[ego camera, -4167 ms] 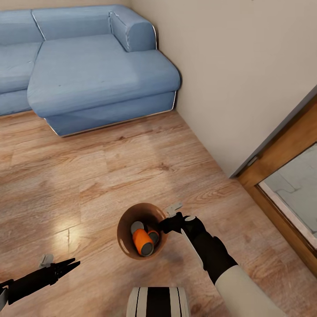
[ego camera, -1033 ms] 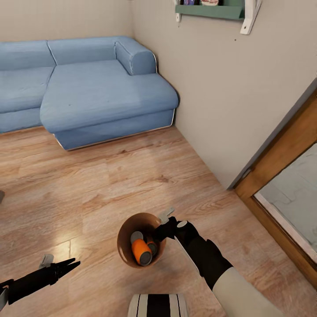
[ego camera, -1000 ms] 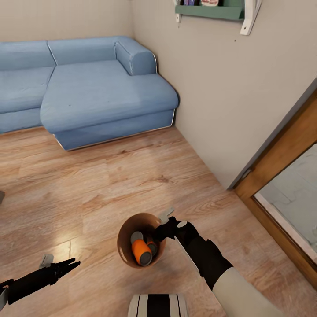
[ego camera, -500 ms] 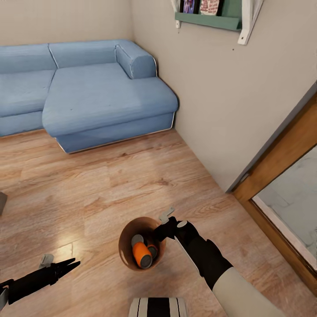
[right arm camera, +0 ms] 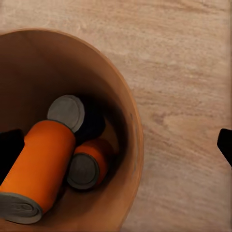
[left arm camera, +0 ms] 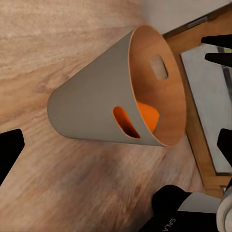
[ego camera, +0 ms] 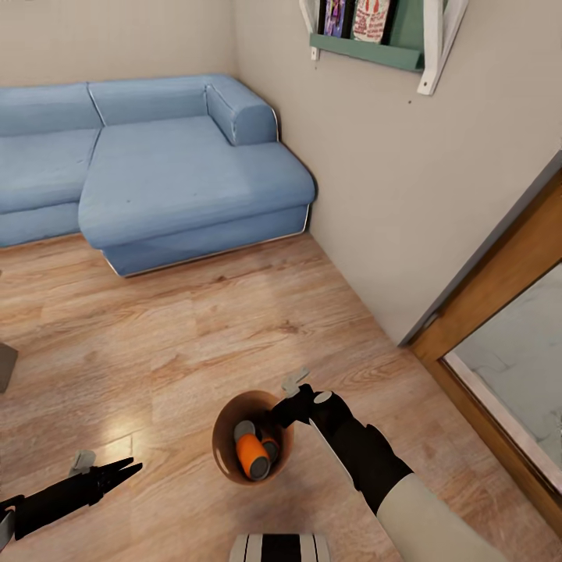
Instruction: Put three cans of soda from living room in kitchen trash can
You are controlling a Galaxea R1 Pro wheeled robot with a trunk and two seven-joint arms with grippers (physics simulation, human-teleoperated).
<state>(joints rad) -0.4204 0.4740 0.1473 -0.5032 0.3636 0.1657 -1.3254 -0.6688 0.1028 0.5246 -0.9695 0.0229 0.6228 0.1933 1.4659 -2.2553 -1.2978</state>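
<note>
Three soda cans are seen inside the small tapered bin with pale grey outside and brown inside (ego camera: 254, 437): two orange cans (right arm camera: 38, 166) and a third showing its grey metal top (right arm camera: 66, 112). The bin has the black right gripper (ego camera: 290, 406) at its rim, jaws open. The black left gripper (ego camera: 117, 471) is held beside it, empty; its jaws are open. Beyond lie the light wood floor (ego camera: 195, 328), a wood-framed doorway (ego camera: 499, 289), the blue corner sofa (ego camera: 172, 172) and a green wall shelf (ego camera: 375, 39). Collection is judged complete; carriage to the kitchen remains.
</note>
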